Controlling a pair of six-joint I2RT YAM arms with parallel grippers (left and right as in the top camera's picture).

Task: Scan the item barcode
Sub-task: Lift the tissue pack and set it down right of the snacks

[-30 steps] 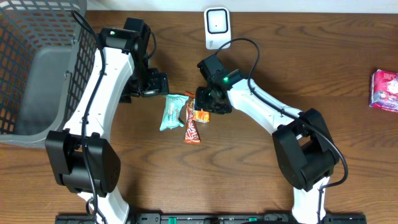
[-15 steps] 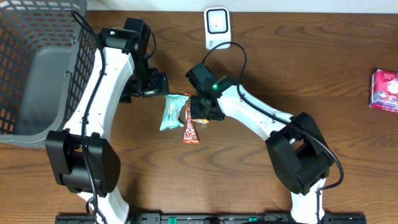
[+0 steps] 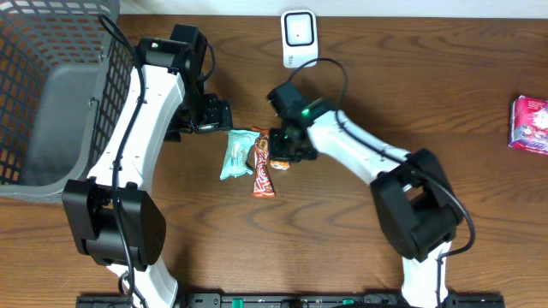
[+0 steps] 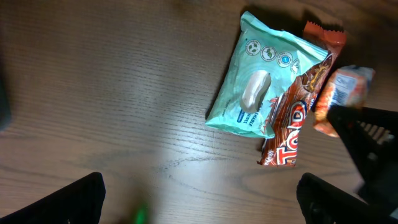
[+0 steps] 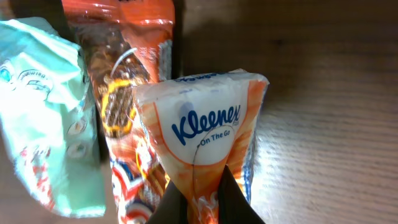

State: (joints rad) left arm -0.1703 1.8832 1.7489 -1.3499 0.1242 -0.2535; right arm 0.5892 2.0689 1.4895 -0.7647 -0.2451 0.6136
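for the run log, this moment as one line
right fingers: shut on tissue pack | left fingers: open, empty | scanner: not reached

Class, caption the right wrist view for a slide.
Right gripper pinches a Kleenex pack beside an orange bar and teal packet.

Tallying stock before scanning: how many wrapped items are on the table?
4. A teal packet at centre; a candy bar against its right side; a tissue pack pinched in the right pincer; a pink packet at the far right edge.
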